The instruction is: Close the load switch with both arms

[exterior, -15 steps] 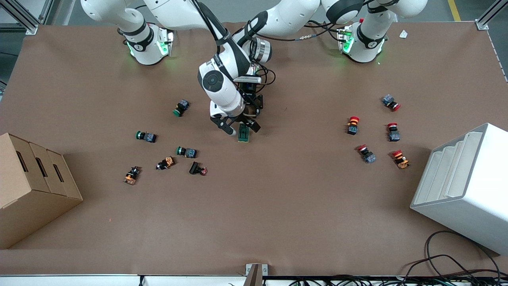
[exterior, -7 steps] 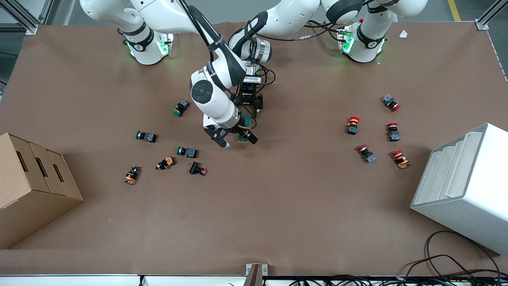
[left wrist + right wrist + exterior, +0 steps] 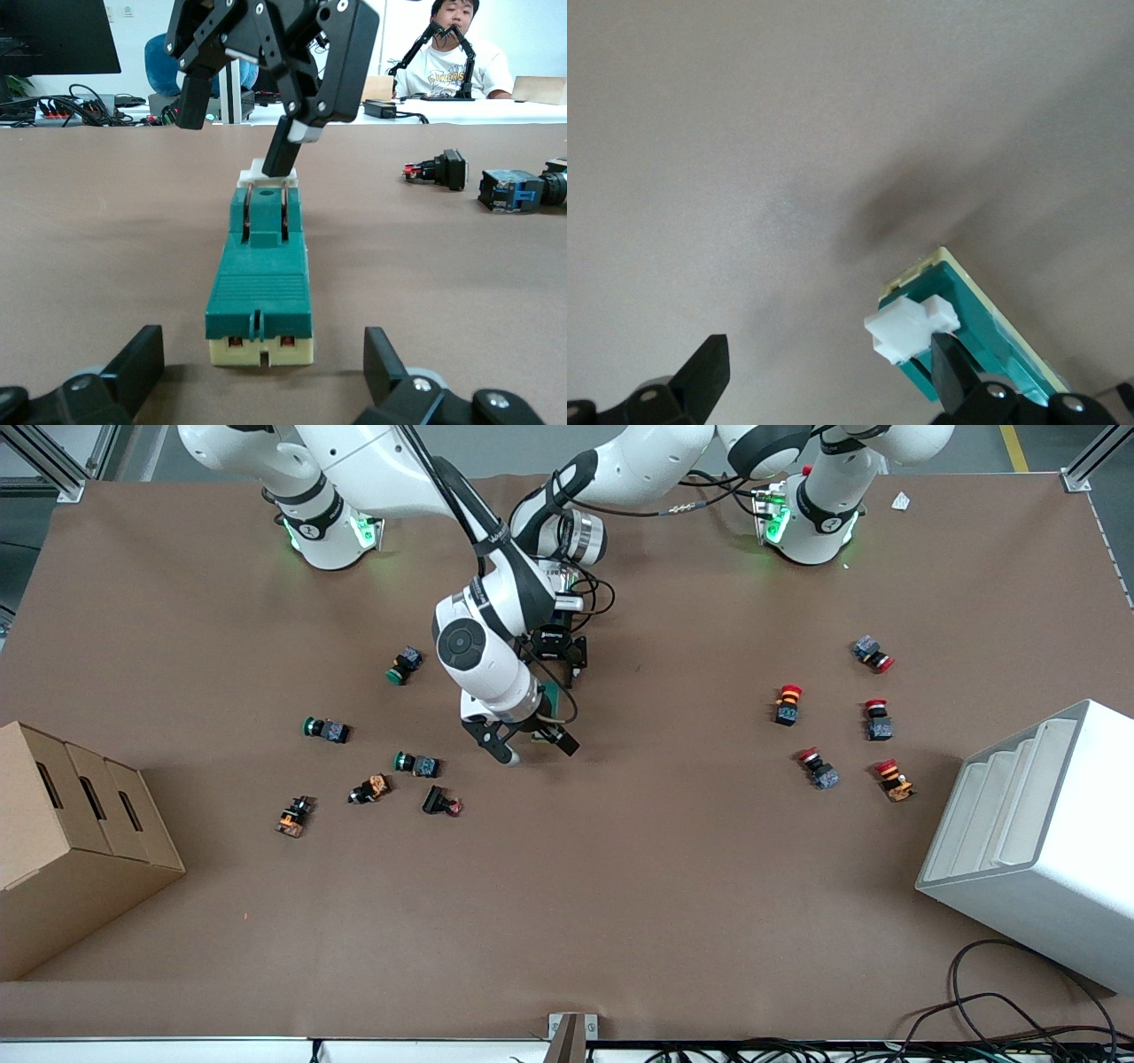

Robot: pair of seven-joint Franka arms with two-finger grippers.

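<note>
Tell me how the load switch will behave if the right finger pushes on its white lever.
The load switch looks rigid, a flat-bottomed block lying on the table, so it will probably slide, not roll. The left gripper stands open around its end; unclamped, it may skid. The right gripper finger touches the lever.

A robotics lab: two bench-mounted arms stand on a brown-covered desk (image 3: 620, 886) framed by aluminium profiles (image 3: 35, 456), cables (image 3: 1001, 1001) trail at one corner, and a seated operator (image 3: 454, 49) works among monitors (image 3: 58, 35).
</note>
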